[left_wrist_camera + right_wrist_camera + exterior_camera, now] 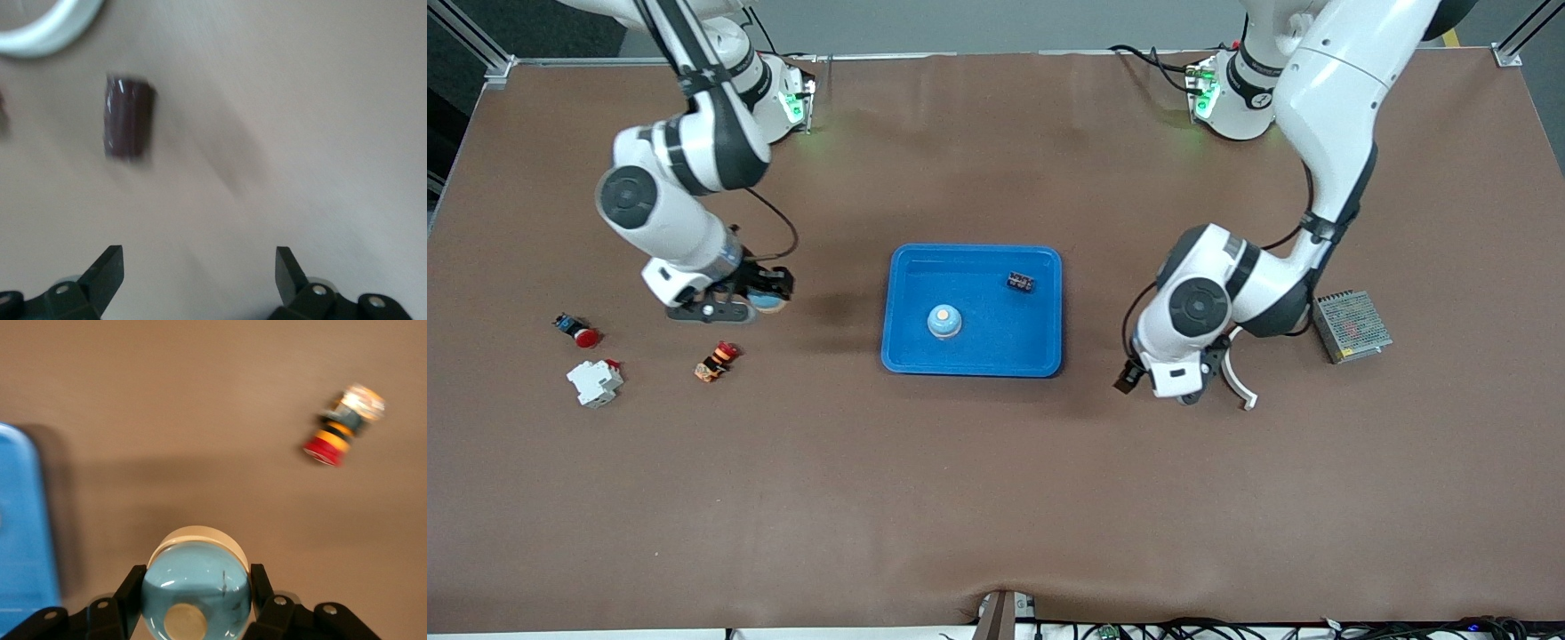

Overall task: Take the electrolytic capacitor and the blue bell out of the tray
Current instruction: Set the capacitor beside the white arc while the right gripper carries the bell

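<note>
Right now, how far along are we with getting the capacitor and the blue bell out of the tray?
Not done yet: the dark capacitor is still in the tray; the left gripper is over the table, fingers open. In hand: the right gripper holds a blue bell over the table, outside the tray. Left: setting it down, and taking out the capacitor and the second bell. A second bell also sits in the tray.

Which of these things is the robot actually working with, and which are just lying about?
Part of the job:
- tray
- blue bell, gripped by the right gripper beside the tray
- capacitor, still in the tray
- second bell, in the tray

Lying about:
- red button
- white switch
- orange button
- metal box
- white ring
</note>
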Robot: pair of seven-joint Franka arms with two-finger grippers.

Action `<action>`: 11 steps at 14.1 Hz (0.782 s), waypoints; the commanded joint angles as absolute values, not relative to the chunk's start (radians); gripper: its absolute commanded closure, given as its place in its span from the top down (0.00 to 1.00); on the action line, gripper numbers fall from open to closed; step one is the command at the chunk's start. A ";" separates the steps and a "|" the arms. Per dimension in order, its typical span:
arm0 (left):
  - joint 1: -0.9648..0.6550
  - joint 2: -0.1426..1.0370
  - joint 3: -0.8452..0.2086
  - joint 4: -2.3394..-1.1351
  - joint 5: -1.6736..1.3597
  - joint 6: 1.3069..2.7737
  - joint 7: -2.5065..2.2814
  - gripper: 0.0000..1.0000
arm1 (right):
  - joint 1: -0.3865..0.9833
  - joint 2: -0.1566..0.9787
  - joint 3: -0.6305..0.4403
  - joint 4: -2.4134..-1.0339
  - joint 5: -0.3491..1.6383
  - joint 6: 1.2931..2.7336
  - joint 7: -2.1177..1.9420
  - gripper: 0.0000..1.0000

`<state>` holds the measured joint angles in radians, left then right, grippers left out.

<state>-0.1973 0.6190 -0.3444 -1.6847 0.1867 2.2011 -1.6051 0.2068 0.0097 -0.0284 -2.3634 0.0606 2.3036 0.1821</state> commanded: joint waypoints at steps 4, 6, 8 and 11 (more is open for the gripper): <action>-0.340 0.624 -0.344 -1.608 0.196 2.194 -1.827 1.00 | -0.130 -0.180 -0.005 -2.632 0.023 2.355 -0.128 0.00; -0.392 0.632 -0.344 -1.603 0.196 2.200 -1.862 1.00 | -0.283 -0.172 -0.005 -2.640 0.025 2.358 -0.294 0.00; -0.452 0.658 -0.342 -1.594 0.198 2.201 -1.923 1.00 | -0.415 -0.147 -0.005 -2.645 0.028 2.367 -0.432 0.00; -0.503 0.705 -0.339 -1.579 0.202 2.244 -1.985 1.00 | -0.479 -0.114 -0.005 -2.671 0.028 2.448 -0.471 0.00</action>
